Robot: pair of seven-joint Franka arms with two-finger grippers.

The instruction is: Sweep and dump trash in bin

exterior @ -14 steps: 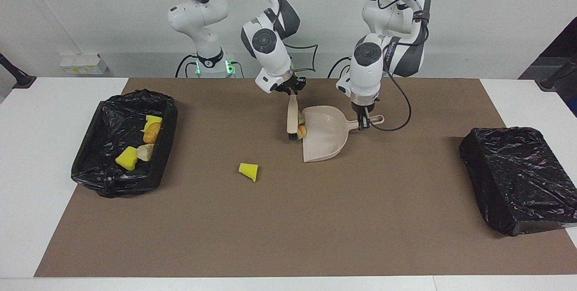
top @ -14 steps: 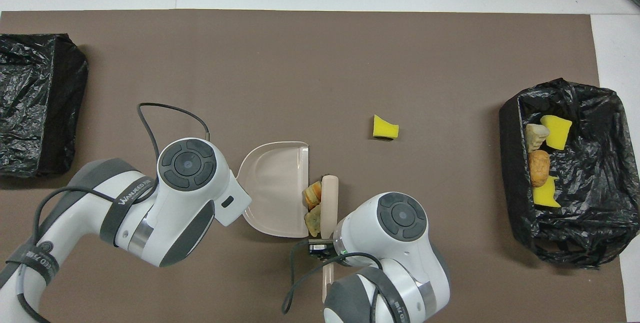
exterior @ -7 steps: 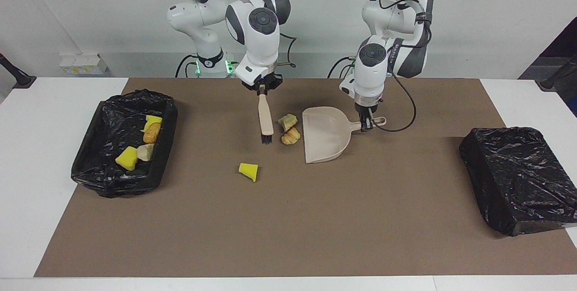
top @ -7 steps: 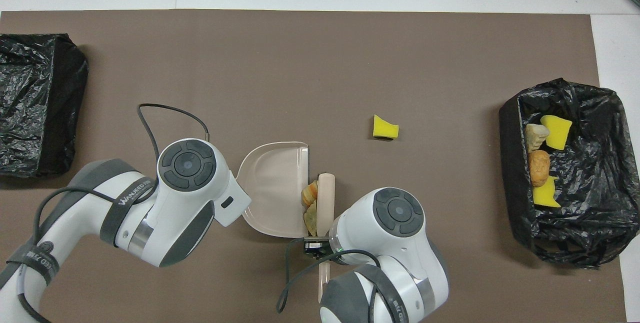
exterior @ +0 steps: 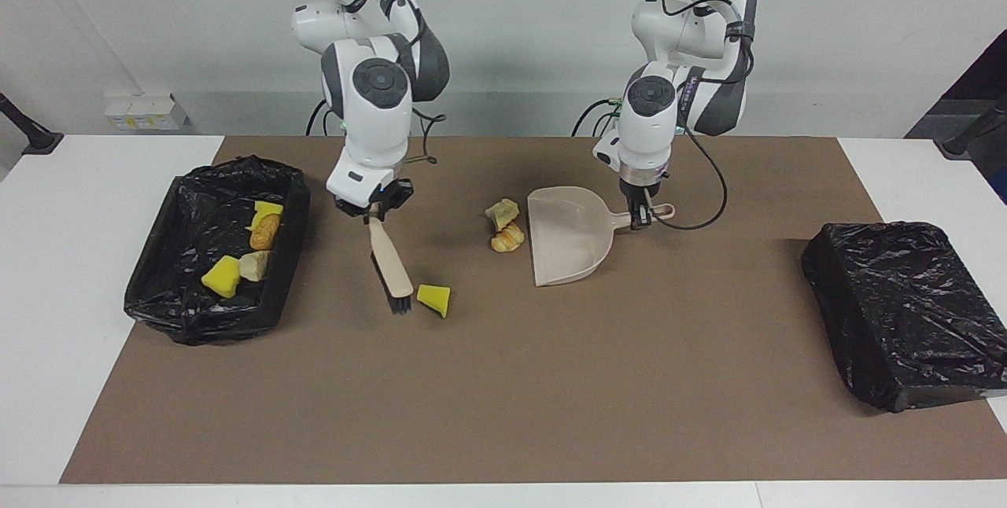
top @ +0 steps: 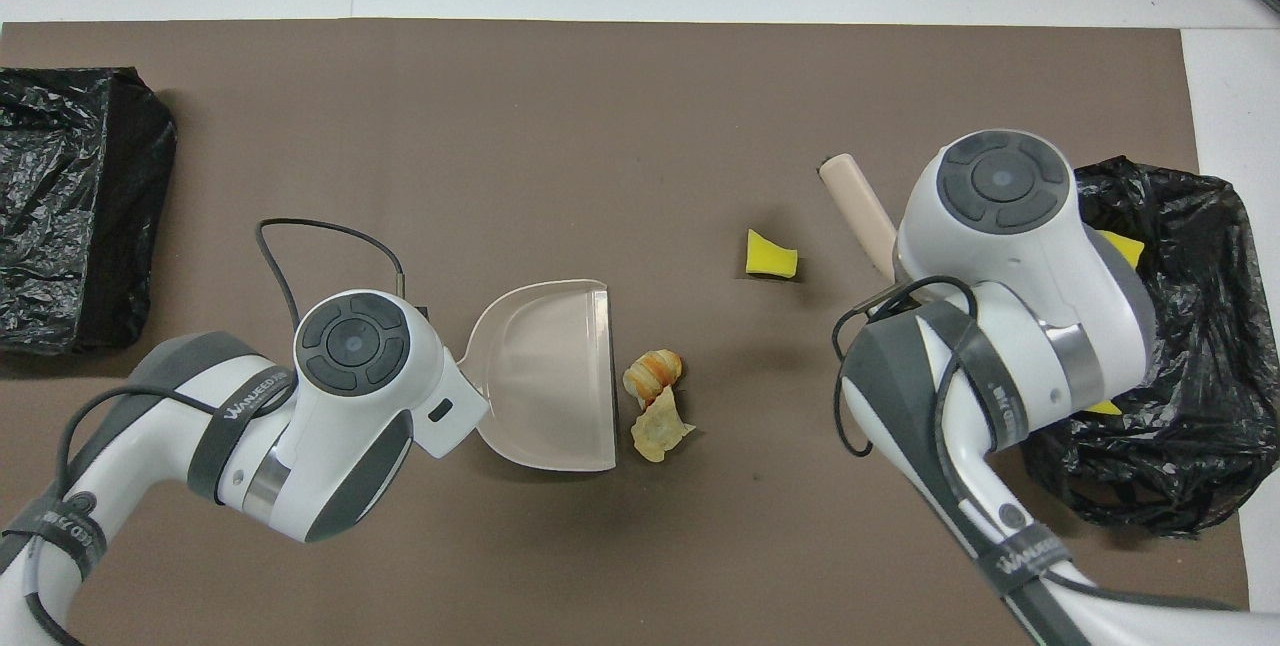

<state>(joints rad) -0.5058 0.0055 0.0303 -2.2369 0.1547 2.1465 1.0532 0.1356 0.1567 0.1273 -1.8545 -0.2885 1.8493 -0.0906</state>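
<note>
Brush [exterior: 391, 263]: right gripper [exterior: 374, 211] clamps it beside yellow chunk [exterior: 434, 299] (your stroke could flick it wide).
Dustpan [exterior: 568, 234]: left gripper [exterior: 641, 215] pinches its handle.

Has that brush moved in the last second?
Yes. The brush in the right gripper left the dustpan and swung toward the open bin, beside the yellow sponge.

Our right gripper [exterior: 376, 211] holds the brush [exterior: 392, 266], bristles just beside a yellow sponge [exterior: 434, 299]. Our left gripper [exterior: 639, 213] grips the dustpan [exterior: 566, 243] handle; two bread lumps [exterior: 504, 225] lie beside its mouth. More trash [exterior: 244, 248] sits in the bin [exterior: 169, 288].
</note>
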